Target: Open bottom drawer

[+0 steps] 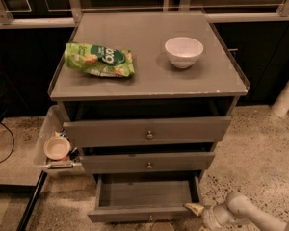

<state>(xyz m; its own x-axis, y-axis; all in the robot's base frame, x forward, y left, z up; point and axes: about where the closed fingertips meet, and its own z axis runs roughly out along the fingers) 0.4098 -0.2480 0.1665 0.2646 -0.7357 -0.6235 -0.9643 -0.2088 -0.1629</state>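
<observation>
The bottom drawer [144, 213] of the grey cabinet is pulled out, and its plain grey inside [147, 192] shows. Its small metal knob [151, 219] sits at the lower frame edge. My gripper [195, 209] is at the drawer's front right corner, touching or nearly touching the front panel's end. The white arm [241, 211] reaches in from the lower right. The middle drawer [148, 161] and top drawer [147, 131] stick out only a little.
On the cabinet top [149, 83] lie a green snack bag [99, 59] and a white bowl [183, 51]. A clear side bin [45, 146] on the left holds a small bowl [57, 147]. A white post [286, 97] stands at right. Speckled floor surrounds.
</observation>
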